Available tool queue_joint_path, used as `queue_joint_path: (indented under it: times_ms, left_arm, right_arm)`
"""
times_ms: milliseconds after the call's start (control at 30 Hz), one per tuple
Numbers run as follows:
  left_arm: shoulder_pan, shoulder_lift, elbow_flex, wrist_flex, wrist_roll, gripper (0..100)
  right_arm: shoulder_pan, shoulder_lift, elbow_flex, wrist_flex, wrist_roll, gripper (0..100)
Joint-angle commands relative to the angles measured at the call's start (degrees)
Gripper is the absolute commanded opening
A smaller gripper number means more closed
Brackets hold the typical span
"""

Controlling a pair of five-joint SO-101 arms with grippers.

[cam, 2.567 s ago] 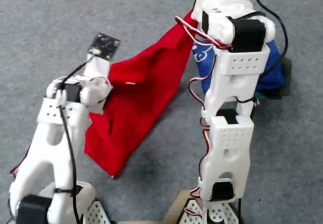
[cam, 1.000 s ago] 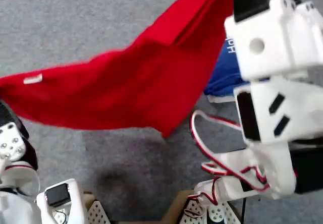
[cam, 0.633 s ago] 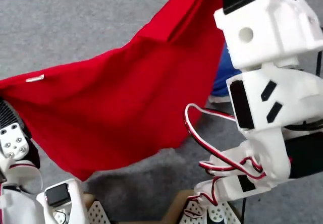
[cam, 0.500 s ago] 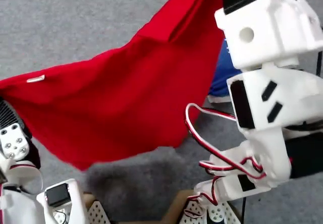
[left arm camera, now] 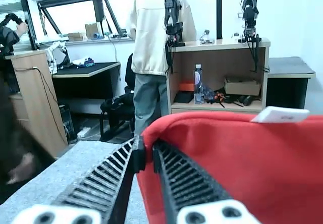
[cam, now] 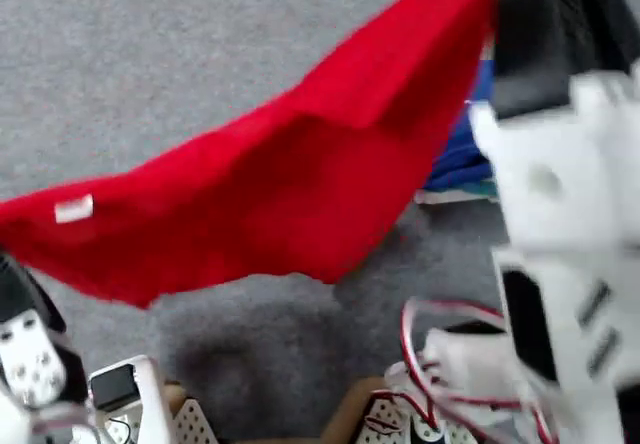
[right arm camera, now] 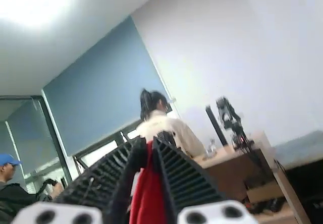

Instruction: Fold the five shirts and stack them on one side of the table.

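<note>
Red cloth catches the eye first. Nearest me the two arms rise from the near edge of the grey table [cam: 150, 64], with the right arm [cam: 570, 264] looming large at the near right. Just past them the red shirt [cam: 300, 194] is strung up off the surface like a hammock, sagging in the middle, its shadow on the table beneath. The left gripper [left arm camera: 145, 156] is clenched on the shirt's edge at the left end, close to the white tag [left arm camera: 280, 114]. The right gripper [right arm camera: 150, 153] is pinched on a fold of the same shirt, raised high at the far right. It looks light and thoroughly limp, so I'd judge it will droop and swing wherever it isn't held. Corners or shoulder seams are the places to grip, keeping it taut between the two. Farther off on the right a blue shirt [cam: 462, 159] lies on the table, partly hidden behind the red one. It's close enough that the red cloth, once lowered, could drape over it.
</note>
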Motion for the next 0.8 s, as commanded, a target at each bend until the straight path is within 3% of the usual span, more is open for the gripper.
queue_joint_path:
  times_ms: [0, 133, 233, 300, 400, 500, 567, 633, 767]
  left_arm:
    - [-0.4, -0.4, -0.9, 1.9, 0.4, 3]
    - [0.0, -0.4, 8.4, -1.5, 0.4, 3]
    - [0.0, -0.2, 20.6, -12.6, 0.4, 3]
    - [0.0, -0.1, 31.1, -24.4, 0.2, 3]
    - [0.0, 2.2, 48.9, -49.3, -0.2, 3]
    - [1.3, 11.0, 63.2, -78.2, -4.2, 3]
    - [2.6, 19.5, 66.0, -90.9, -7.4, 3]
    - [2.5, 28.7, 62.9, -95.1, -9.4, 3]
    - [1.0, 44.5, 49.6, -91.0, -9.7, 3]
  right_arm:
    - [-0.5, -0.6, 4.3, -0.3, 0.8, 1.5]
    - [-1.9, 3.4, 16.7, -5.8, 0.7, 1.5]
    - [-4.4, 7.7, 27.1, -13.3, 0.8, 1.5]
    - [-4.7, 11.4, 33.9, -20.1, 0.7, 1.5]
    - [-4.3, 18.4, 43.2, -34.0, 0.6, 1.5]
    - [-3.6, 26.6, 48.7, -46.6, 0.8, 1.5]
    - [-3.5, 31.7, 48.7, -52.0, 0.6, 1.5]
    - [-3.4, 35.8, 47.0, -53.0, 0.6, 1.4]
    - [-2.6, 41.4, 41.6, -50.8, 0.4, 1.4]
